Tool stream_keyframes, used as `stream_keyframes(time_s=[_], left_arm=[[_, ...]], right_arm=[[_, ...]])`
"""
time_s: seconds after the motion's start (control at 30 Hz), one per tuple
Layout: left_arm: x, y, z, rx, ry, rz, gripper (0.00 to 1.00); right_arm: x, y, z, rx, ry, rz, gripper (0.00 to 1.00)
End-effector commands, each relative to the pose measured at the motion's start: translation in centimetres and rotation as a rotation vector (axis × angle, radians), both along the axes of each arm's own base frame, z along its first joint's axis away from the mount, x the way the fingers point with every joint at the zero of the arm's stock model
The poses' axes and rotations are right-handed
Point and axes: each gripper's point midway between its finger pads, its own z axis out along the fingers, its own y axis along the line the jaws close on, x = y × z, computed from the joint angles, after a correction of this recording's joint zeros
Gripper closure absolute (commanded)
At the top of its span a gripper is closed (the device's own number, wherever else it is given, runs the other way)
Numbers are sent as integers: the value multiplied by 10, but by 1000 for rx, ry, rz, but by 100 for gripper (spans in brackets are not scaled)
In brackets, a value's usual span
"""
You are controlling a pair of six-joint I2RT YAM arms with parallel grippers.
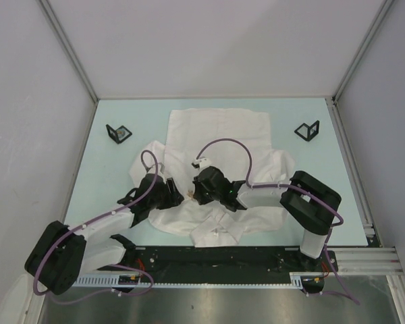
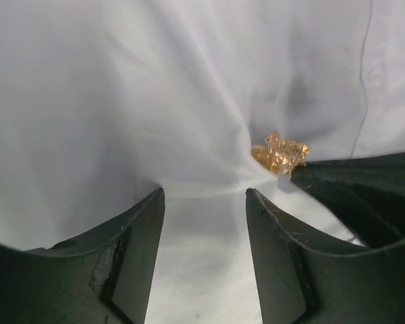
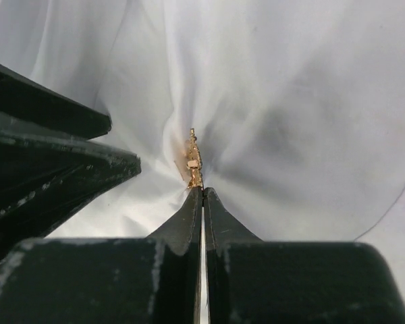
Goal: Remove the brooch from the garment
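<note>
The garment (image 1: 219, 128), a large white shirt, lies spread on the table. A small gold brooch (image 2: 281, 153) is pinned in it, and the cloth puckers in folds toward it. My right gripper (image 3: 202, 190) is shut, its tips pinching the near edge of the brooch (image 3: 194, 158), which shows edge-on there. My left gripper (image 2: 204, 192) is open over bare cloth just left of the brooch, with only fabric between its fingers. In the top view both grippers meet over the shirt's lower middle, at the brooch (image 1: 191, 196).
Two small black triangular stands sit on the pale green table (image 1: 108, 182), one at the back left (image 1: 119, 133) and one at the back right (image 1: 307, 129). White walls enclose the table on three sides. A metal rail (image 1: 354, 175) runs along the right edge.
</note>
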Motion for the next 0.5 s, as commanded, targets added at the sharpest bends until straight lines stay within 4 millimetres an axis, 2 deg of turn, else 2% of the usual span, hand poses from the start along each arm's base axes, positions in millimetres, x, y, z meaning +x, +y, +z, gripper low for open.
stream_keyframes(time_s=[0.0, 0.03, 0.07, 0.13, 0.23, 0.27, 0.33, 0.4, 0.47], left_arm=[[2, 12, -16, -14, 12, 131, 42], [0, 15, -22, -13, 32, 149, 42], [-1, 18, -26, -6, 50, 167, 42], [-5, 21, -33, -6, 71, 189, 42], [-9, 23, -37, -12, 82, 201, 42], [-10, 24, -37, -15, 84, 205, 42], [-12, 25, -38, -20, 83, 213, 42], [-12, 27, -36, -25, 78, 218, 42], [-11, 28, -33, -32, 66, 222, 42]], right_arm=[[8, -8, 15, -166, -147, -67, 100], [11, -4, 22, -180, -176, -72, 100], [7, -13, 11, -261, -173, -66, 100], [5, -13, 14, -322, -226, -71, 100], [1, -8, 16, -393, -281, -57, 100], [0, -4, 23, -413, -294, -55, 100], [-5, -10, 12, -525, -310, -48, 100], [-4, -7, 16, -569, -341, -60, 100], [-14, -11, 7, -653, -355, -35, 100]])
